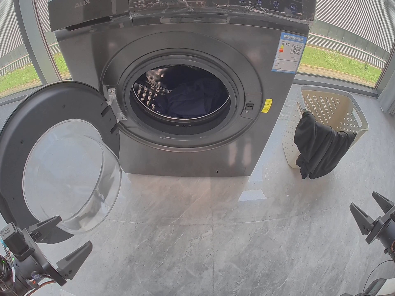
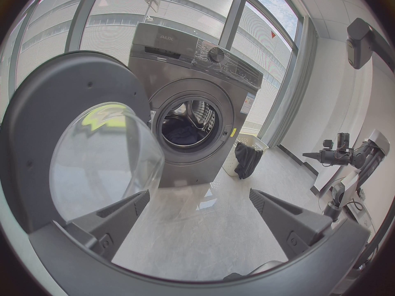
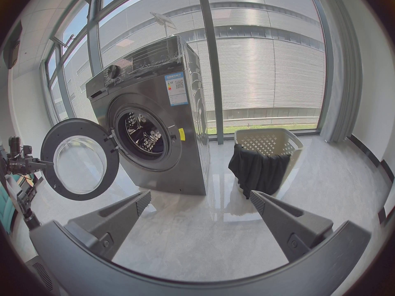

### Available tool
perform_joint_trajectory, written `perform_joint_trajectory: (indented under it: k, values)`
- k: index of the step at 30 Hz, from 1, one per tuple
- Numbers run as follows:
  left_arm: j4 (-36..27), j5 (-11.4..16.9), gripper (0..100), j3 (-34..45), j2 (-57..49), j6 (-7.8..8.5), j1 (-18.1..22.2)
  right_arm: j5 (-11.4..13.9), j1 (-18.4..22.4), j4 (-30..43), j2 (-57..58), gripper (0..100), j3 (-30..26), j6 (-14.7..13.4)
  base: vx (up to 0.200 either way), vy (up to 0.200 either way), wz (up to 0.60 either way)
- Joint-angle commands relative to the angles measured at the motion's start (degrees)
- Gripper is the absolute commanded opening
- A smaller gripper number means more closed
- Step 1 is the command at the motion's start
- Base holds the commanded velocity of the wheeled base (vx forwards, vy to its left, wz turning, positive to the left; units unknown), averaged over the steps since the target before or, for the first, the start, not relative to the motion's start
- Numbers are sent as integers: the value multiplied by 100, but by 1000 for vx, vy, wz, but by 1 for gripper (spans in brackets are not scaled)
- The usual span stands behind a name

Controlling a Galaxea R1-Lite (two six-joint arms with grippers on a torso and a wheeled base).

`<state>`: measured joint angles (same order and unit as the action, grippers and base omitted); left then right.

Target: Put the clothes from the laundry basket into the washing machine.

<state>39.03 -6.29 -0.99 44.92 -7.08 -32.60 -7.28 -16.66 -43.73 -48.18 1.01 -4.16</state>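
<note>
Dark cloth (image 1: 321,146) hangs over the near rim of the basket (image 1: 329,105), right of the washer (image 1: 185,33). Likely soft, light and limp: pinch a bunched fold at the rim. Left gripper (image 1: 73,232) and right gripper (image 1: 364,200) are spread and empty.

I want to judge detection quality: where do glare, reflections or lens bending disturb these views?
Head view: a bright patch reflects on the floor before the washing machine. Left wrist view: the door glass carries a yellowish reflection. Right wrist view: window frames bend near the edges.

door (image 1: 49,103) cropped at edge, drum clothes (image 1: 193,99) — indistinct
</note>
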Motion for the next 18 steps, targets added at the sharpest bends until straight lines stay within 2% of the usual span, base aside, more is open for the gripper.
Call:
perform_joint_trajectory:
  k: [1,5,7,10,13,16,18]
  values:
    - [-827,67,100,99,-1258,-4,509,16,260,945,1460,100,-101,-50,0,0,0]
    - [-1548,102,100,99,-2058,5,702,51,629,1798,2445,100,-101,-33,0,0,0]
    - [-1724,137,100,99,-2242,5,772,86,673,2096,2770,100,-101,-33,0,0,0]
    - [-2181,357,100,99,-2796,-4,1019,139,761,2984,3561,100,-101,-33,0,-200,0]
    - [-2594,603,100,99,-3271,-21,1247,350,735,3714,4326,100,-101,-15,0,-200,0]
    - [-3130,866,100,99,-3745,23,1458,341,735,3907,4343,100,-101,-138,0,-200,0]
    - [-3420,963,100,99,-3965,40,1616,218,744,3951,4326,100,-101,-156,0,-200,0]
